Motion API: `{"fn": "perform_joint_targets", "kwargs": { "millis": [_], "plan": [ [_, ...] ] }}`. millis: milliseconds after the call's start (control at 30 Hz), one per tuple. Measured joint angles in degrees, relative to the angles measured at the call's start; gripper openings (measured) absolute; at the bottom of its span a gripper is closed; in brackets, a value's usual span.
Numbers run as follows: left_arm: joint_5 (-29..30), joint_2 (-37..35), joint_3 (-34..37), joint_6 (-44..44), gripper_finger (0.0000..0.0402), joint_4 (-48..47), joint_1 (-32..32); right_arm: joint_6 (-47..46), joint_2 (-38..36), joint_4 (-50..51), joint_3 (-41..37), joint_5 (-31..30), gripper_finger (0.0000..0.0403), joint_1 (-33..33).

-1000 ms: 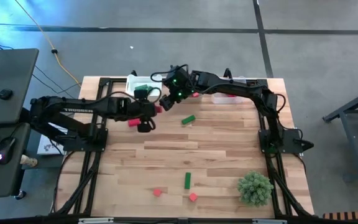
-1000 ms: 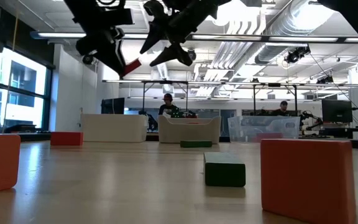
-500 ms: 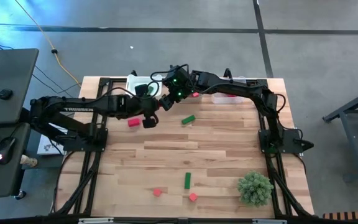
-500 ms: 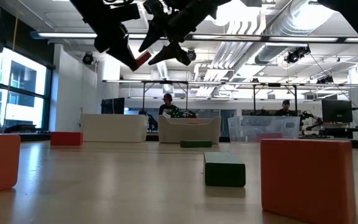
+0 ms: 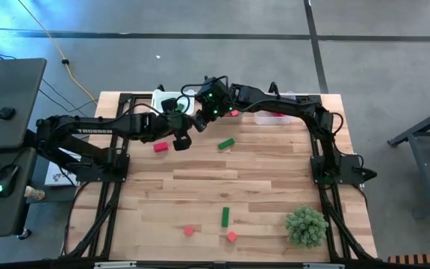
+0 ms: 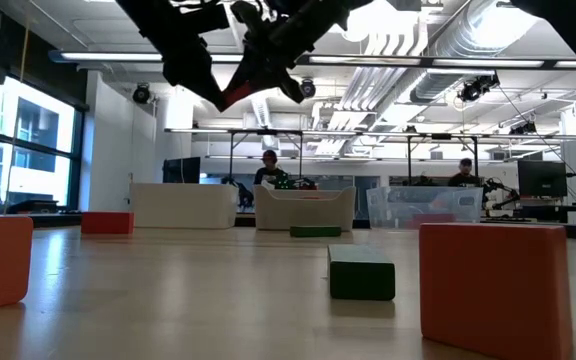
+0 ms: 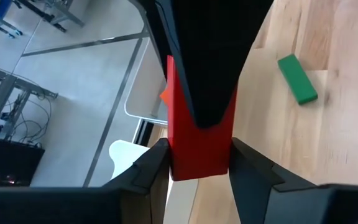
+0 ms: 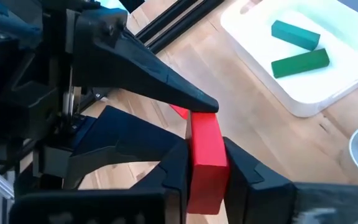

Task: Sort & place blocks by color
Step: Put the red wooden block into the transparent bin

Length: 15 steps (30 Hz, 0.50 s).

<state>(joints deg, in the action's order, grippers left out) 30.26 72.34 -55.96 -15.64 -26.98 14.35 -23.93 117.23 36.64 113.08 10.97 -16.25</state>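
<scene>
Above the bench's [image 5: 275, 161] far side, both end effectors are pinching one red block [image 8: 205, 149]; the left end effector [image 5: 183, 133] should be releasing before the right end effector [image 5: 201, 122] is pulling.

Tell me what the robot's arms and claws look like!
Both arms are black, built from jointed tubes. The left arm has white letters printed along it. The right arm has a small green light near its wrist. The left gripper and the right gripper each end in two flat, pointed black fingers.
</scene>
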Motion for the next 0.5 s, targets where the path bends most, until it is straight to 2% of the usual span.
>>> {"fn": "perform_joint_targets", "kwargs": {
  "millis": [167,500],
  "plan": [
    [-0.6,0.0,0.0,0.5,0.0131,0.2,0.4,1.3,0.0,0.9,0.0,-0.5,0.0042,-0.3],
    [-0.4,0.0,0.0,2.1,0.0185,0.5,0.4,5.4,0.1,8.0,0.0,-3.8,0.0041,-0.3]
  ]
}}
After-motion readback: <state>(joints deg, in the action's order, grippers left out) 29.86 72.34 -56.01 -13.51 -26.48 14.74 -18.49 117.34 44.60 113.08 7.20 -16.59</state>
